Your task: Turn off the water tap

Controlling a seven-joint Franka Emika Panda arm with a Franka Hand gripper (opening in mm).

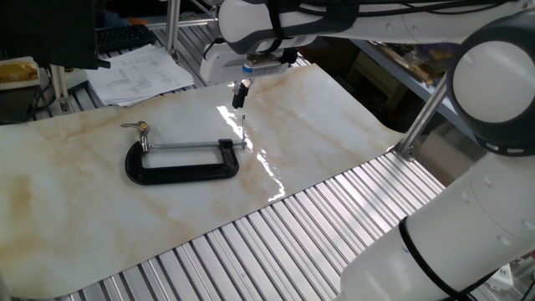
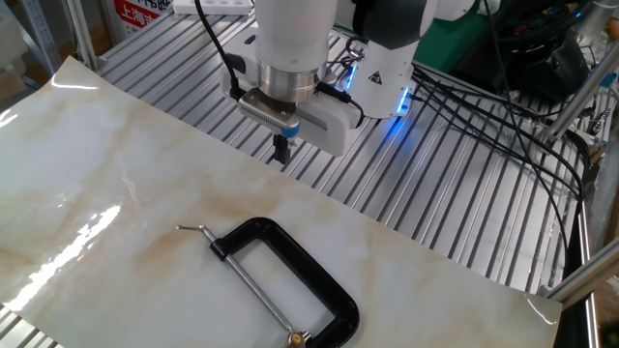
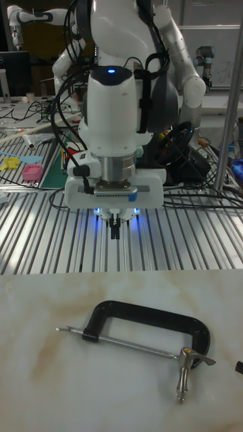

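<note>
The water tap (image 1: 143,130) is a small silvery-brass fitting standing at the left end of the black C-clamp (image 1: 180,171), its thin lever pointing left. It also shows as the tap (image 3: 183,370) in the tall view and as the tap (image 2: 295,338) at the bottom edge of the other fixed view. My gripper (image 1: 240,94) hangs above the marble sheet near the clamp's opposite end, well away from the tap. Its fingers are shut together with nothing between them. The same gripper (image 3: 116,230) hovers behind the clamp in the tall view, and the gripper (image 2: 281,151) sits over the sheet's edge.
The clamp lies on a marble-patterned sheet (image 1: 75,201) over a ribbed metal table (image 1: 251,251). The clamp's thin steel pin (image 1: 243,131) stands upright at its right end. Papers (image 1: 138,71) lie at the back left, and cables (image 2: 484,106) run across the table.
</note>
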